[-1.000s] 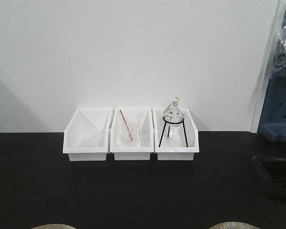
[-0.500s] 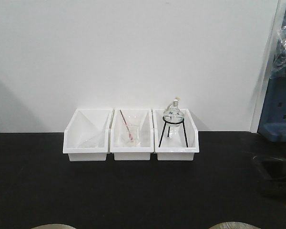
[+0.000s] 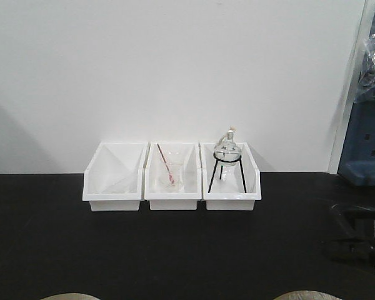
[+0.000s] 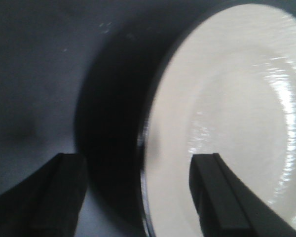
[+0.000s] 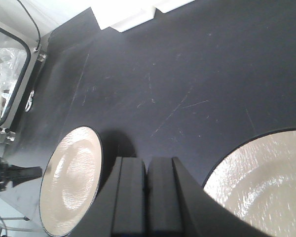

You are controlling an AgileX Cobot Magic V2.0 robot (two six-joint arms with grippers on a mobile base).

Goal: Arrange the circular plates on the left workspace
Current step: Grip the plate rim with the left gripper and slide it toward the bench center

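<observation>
Your left tool (image 4: 138,163) and right tool (image 5: 146,165) each show two matte black, blocky, flat-tipped fingers (image 4: 217,197).

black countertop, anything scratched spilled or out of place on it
Only wear: fine pale scratches cross the countertop between the fully visible plate and the cropped plate. No spill shows, and both plates look whole where visible.

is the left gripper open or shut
Open: on the left gripper the fingers stand wide apart, with the rim of the plate showing between them.
</observation>
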